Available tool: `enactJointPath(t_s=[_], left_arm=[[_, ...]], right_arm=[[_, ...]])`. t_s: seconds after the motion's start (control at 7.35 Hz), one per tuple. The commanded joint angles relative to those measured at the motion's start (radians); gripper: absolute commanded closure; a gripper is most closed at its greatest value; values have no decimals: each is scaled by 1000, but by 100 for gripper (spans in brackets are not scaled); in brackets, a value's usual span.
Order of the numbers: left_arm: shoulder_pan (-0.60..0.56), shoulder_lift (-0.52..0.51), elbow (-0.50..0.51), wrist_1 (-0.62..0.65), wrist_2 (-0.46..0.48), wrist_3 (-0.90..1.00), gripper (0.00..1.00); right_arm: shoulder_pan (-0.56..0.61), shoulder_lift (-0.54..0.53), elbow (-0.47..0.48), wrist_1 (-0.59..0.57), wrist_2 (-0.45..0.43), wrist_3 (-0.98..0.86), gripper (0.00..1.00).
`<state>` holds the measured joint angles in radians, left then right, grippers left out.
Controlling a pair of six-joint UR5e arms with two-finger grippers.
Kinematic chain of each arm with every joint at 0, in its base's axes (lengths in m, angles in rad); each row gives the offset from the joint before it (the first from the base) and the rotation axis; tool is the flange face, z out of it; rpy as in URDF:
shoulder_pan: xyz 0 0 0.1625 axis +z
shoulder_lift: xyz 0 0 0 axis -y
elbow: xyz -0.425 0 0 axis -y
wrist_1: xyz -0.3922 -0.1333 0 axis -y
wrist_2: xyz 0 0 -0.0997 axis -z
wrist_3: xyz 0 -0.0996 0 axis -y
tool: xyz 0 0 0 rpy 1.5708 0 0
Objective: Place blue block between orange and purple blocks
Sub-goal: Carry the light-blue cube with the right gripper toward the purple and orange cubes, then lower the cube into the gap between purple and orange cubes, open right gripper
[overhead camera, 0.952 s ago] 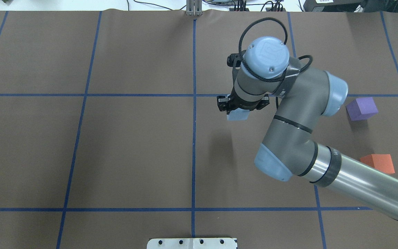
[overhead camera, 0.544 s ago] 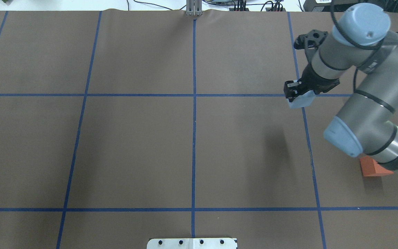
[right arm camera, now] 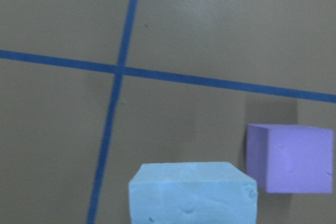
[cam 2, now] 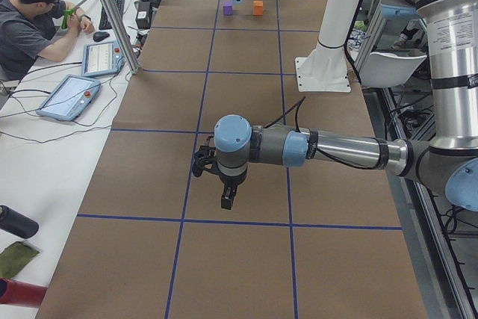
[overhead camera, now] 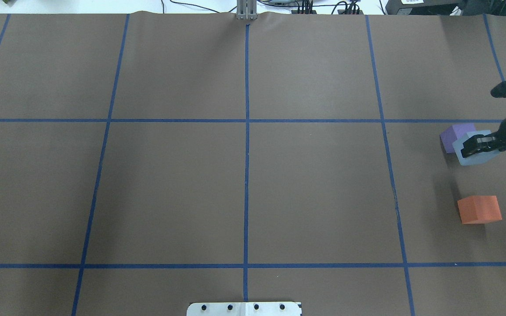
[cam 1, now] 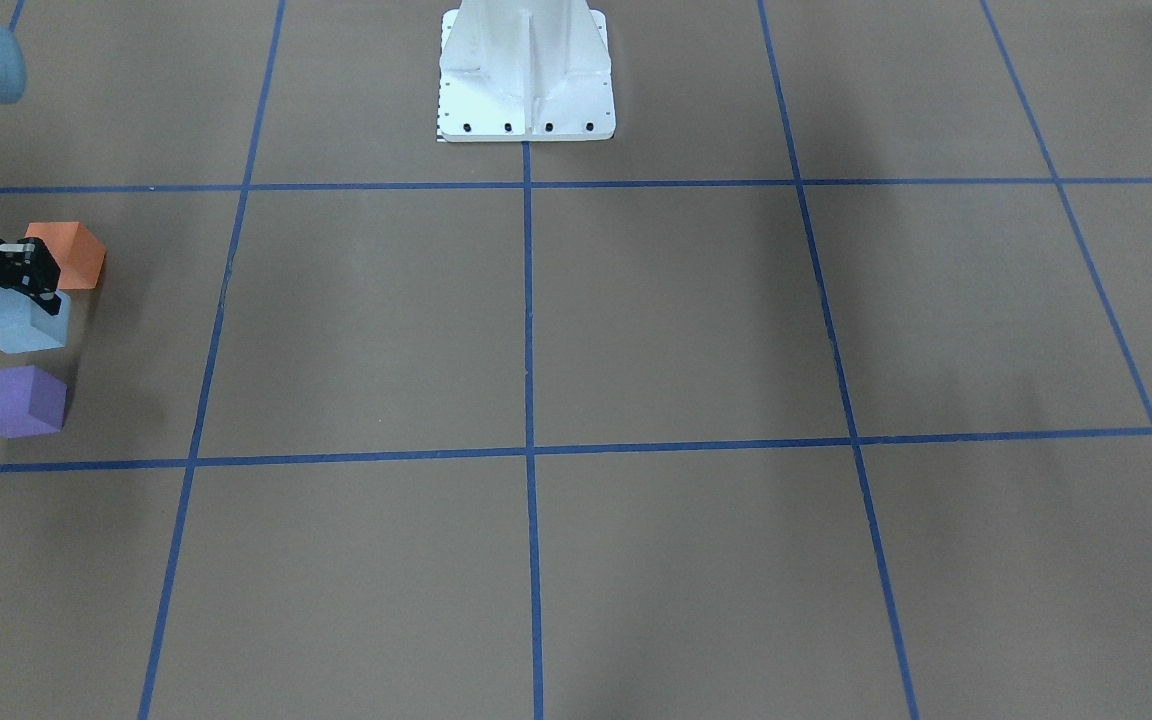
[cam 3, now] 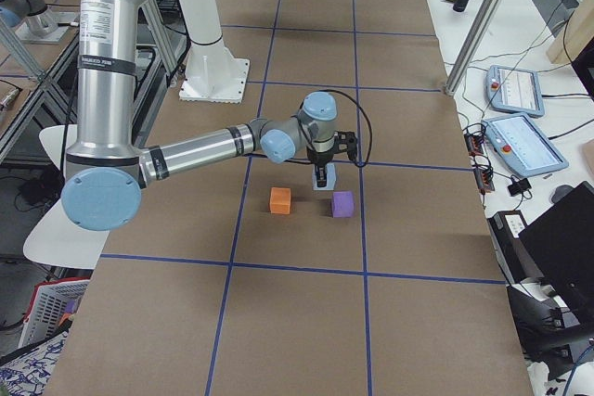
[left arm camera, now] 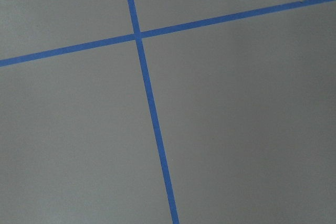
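My right gripper (overhead camera: 477, 147) is shut on the light blue block (overhead camera: 472, 157) and holds it a little above the table at the right edge. In the overhead view the blue block overlaps the purple block (overhead camera: 452, 135); the orange block (overhead camera: 479, 209) lies nearer to me. In the front view the blue block (cam 1: 18, 322) sits between the orange block (cam 1: 71, 252) and the purple block (cam 1: 19, 400). The right wrist view shows the blue block (right arm camera: 193, 192) low and the purple block (right arm camera: 290, 157) to its right. My left gripper (cam 2: 226, 201) hovers over bare table; it is wide open.
The table is covered in brown paper with a blue tape grid (overhead camera: 247, 120). The white robot base plate (cam 1: 526, 75) stands at my side of the table. An operator (cam 2: 33, 20) sits at a side desk with tablets.
My right arm has swung far to the right with the blue block, from near the table's middle to beside the purple block. The purple and orange blocks have not moved.
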<state>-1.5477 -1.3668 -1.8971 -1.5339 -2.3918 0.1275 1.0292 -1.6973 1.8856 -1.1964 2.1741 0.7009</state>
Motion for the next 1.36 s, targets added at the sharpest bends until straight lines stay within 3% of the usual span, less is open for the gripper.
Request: enactJointPath(t_s=[0.0,0.14,0.41,0.54,0.68,0.82,1.09,1.22], left_arm=[[0,0,-2,0,-1,-6,0],[0,0,-2,0,-1,-6,0],[0,-2,-2,0,-1,-6,0],[0,-2,-2,0,-3,-6,0],[0,0,-2,0,-3,-6,0],[0,0,-2,0,-3,-6,0],[0,0,0,0,-3,-6,0],[0,0,1,0,-3,-6,0]], right_arm=[[-7,-61,-119,278,-5,152,100],[-23,-58,-193,379,-31,167,100],[-134,-58,-207,408,-158,244,99],[-179,-58,-207,406,-209,249,89],[-181,-58,-197,408,-206,237,53],[-178,-61,-175,405,-201,232,1],[-169,-77,-134,393,-156,194,0],[-106,-97,-116,391,-55,146,0]])
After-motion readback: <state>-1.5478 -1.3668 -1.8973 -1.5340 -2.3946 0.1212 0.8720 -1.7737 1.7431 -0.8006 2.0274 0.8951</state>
